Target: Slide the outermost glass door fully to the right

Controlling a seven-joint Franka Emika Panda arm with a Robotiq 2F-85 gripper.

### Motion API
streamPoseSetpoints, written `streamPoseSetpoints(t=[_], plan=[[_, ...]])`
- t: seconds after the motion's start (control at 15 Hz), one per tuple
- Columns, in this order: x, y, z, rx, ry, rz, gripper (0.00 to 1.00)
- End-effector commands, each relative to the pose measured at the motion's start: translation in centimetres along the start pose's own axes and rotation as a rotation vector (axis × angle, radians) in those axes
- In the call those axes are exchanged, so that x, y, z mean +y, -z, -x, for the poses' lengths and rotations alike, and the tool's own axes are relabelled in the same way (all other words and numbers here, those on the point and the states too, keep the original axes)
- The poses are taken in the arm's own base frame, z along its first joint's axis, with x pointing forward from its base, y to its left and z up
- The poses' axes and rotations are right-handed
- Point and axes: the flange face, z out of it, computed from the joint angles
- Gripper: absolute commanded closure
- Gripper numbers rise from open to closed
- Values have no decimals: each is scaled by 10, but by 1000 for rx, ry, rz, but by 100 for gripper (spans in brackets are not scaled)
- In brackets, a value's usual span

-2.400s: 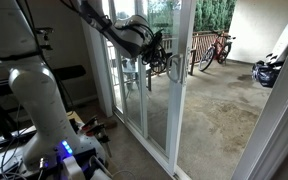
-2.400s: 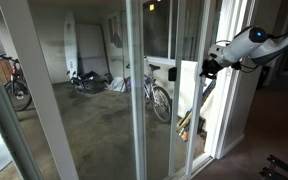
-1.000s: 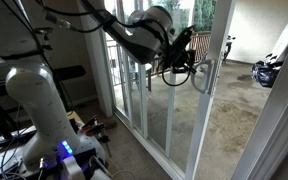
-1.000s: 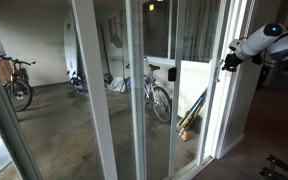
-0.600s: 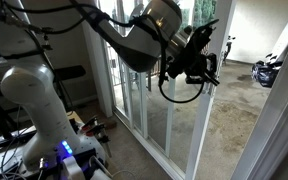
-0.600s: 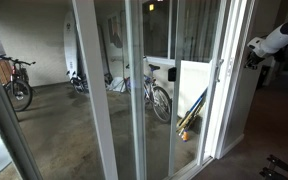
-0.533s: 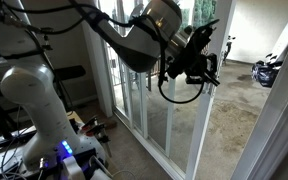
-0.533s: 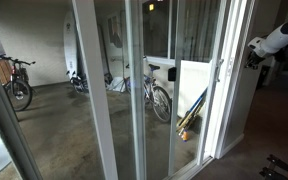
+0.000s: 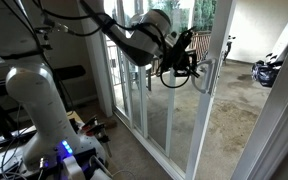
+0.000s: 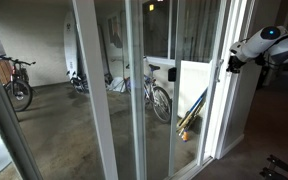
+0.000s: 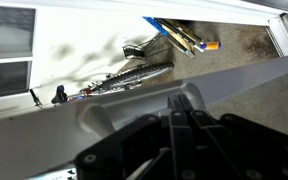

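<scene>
Wrist view shows the gripper (image 11: 180,112) jaws pressed together, empty; in an exterior view it has swung back beside the handle (image 9: 202,77) of the outermost glass door (image 9: 174,120), mid-frame, likely for another rightward push.

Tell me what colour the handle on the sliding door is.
Grey handle, on the white door frame; clearest in an exterior view.

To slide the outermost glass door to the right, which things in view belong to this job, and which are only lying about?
Belong to the job: outermost glass door, its grey loop handle, end effector.
Just lying about: bicycle behind the glass, white board against the wall, dark bundle on the patio floor.
</scene>
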Motion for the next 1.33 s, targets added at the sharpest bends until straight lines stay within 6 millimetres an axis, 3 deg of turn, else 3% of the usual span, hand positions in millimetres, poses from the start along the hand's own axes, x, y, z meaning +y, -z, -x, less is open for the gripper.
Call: streamPoseSetpoints(t=[0.0,0.2,0.4,0.93,1.27], plan=[[-23,13,-44,2,80,-16,96],[-30,20,-71,12,110,-6,96],[-23,23,-85,28,125,18,96],[10,12,-59,10,82,35,96],[11,3,-53,21,128,7,96]])
